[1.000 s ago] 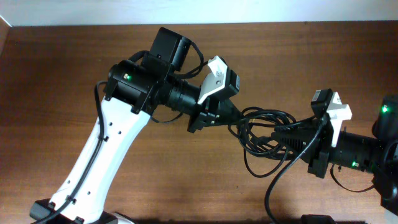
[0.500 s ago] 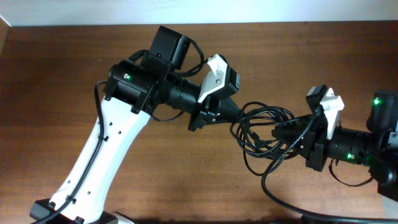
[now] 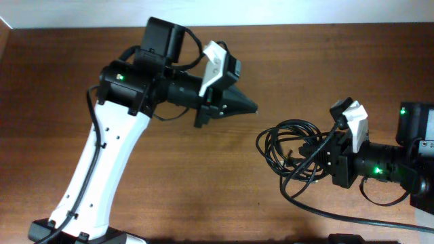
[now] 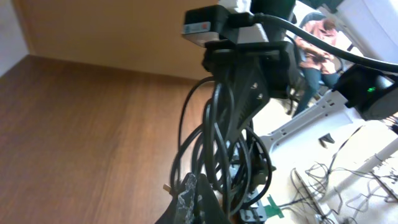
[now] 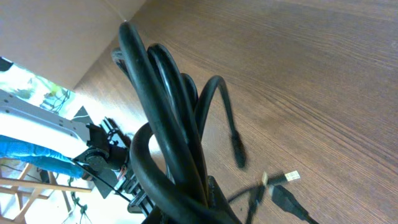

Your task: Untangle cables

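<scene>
The cables (image 3: 293,150) are a tangled bundle of thin black loops right of the table's middle. My right gripper (image 3: 321,157) is shut on the bundle's right side. In the right wrist view the cables (image 5: 168,118) rise in thick loops straight out of my right gripper (image 5: 211,202), and a metal plug end (image 5: 290,177) hangs above the wood. My left gripper (image 3: 249,106) is shut with nothing in it, up and left of the bundle and apart from it. From the left wrist, the cables (image 4: 214,134) hang beyond the shut left gripper (image 4: 191,194).
The brown wooden table (image 3: 203,190) ends at a white wall strip (image 3: 271,12) at the back. The right arm's own thicker wire (image 3: 352,217) trails along the front right. My left arm's white link (image 3: 95,176) crosses the front left.
My left gripper has drawn back up and to the left, off the bundle. The right gripper has come down a little with the cables still in it.
</scene>
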